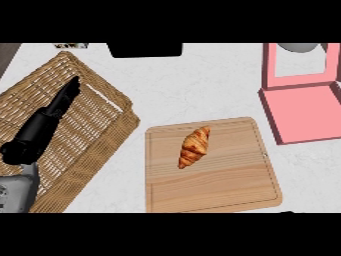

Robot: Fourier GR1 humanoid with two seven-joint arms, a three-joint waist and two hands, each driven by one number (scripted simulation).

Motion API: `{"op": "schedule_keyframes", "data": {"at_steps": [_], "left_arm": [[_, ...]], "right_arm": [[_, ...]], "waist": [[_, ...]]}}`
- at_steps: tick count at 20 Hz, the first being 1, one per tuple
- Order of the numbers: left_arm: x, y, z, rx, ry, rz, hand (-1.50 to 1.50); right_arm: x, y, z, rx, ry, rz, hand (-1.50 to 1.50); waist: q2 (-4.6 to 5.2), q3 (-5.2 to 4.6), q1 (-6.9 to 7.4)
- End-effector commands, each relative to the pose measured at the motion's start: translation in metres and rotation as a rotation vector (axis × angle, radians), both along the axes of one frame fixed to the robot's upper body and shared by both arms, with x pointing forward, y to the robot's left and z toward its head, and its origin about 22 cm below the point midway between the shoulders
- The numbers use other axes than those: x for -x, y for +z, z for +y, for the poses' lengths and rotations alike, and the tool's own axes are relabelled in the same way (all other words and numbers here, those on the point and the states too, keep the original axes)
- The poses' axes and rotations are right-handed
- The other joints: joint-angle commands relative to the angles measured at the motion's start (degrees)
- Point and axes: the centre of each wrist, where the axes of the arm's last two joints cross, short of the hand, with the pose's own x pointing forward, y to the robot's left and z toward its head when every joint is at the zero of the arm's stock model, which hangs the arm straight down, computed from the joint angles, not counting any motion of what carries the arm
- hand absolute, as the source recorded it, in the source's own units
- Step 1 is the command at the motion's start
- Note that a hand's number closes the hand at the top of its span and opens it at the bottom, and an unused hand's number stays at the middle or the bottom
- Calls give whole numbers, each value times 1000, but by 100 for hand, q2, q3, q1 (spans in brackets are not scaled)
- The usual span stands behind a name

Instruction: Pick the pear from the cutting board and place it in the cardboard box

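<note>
At the left of the counter, the left hand [44, 122] shows over a wicker basket [92, 95], its grey forearm coming up from the lower left corner and the black hand stretched away toward the far side. Its fingers are straight and held together, pointing far and slightly right, with nothing in them; the tips lie over the basket's inner weave near its far right wall. Of the right hand only a black sliver shows, at the lower edge by the board's near right corner. In the middle, a wooden cutting board [225, 185] lies flat, its near edge close to the lower limit of the view. On its far left part lies a golden-brown, croissant-shaped pastry [193, 147], tilted with its upper end to the right; no pear is visible on the board. The basket's right corner comes just beside the board's far left corner, leaving only a narrow strip of white counter [195, 85] between them. To the far right, a pink box [309, 112] lies open, its lid raised at the far side, well apart from the hand. Bare counter lies between board and box.
</note>
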Motion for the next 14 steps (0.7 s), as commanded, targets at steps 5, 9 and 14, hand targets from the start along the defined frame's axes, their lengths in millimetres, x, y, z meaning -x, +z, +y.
{"op": "schedule_keyframes", "data": {"at_steps": [5,9,14], "left_arm": [[5,-1,-4,-1,11,-13,0],[5,-1,0,-6,-35,-4,0],[4,-5,-13,0,-58,-30,0]], "right_arm": [[-8,58,-59,-262,-239,75,150],[-35,87,-94,-365,-411,95,150],[-67,114,-127,-425,-528,129,150]], "waist": [[40,-9,-64],[72,-12,136],[85,-10,257]]}}
